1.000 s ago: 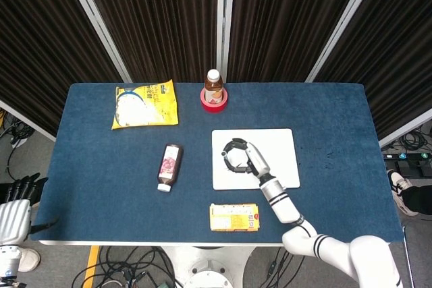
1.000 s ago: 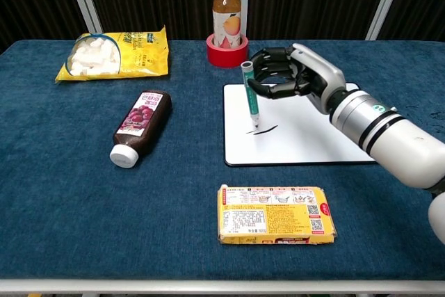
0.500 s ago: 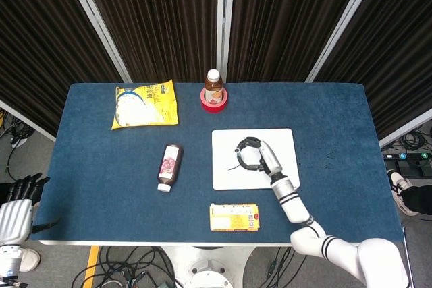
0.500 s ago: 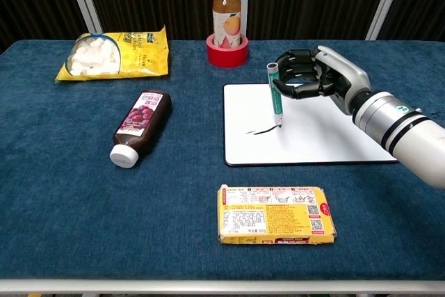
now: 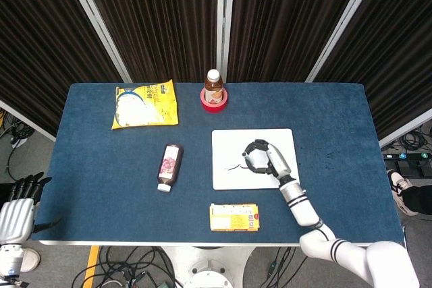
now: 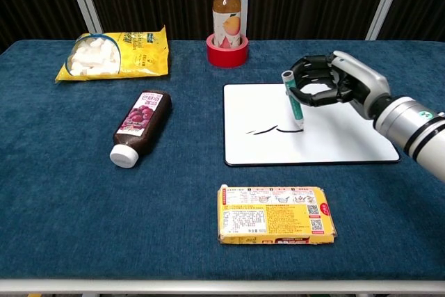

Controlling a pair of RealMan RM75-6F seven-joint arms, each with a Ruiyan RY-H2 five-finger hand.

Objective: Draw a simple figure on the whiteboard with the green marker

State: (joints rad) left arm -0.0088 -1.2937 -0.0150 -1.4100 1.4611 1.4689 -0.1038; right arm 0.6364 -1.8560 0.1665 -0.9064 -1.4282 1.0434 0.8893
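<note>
Our right hand (image 6: 332, 80) has carried the green marker (image 6: 293, 101) rightward across the whiteboard (image 6: 341, 145). The drawn line (image 6: 274, 129) now reaches farther right than before.

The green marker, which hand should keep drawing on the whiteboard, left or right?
Right. The right hand already holds the green marker with its tip down on the whiteboard, at the end of the drawn line. The left hand is off beyond the table's near left corner, holding nothing.
</note>
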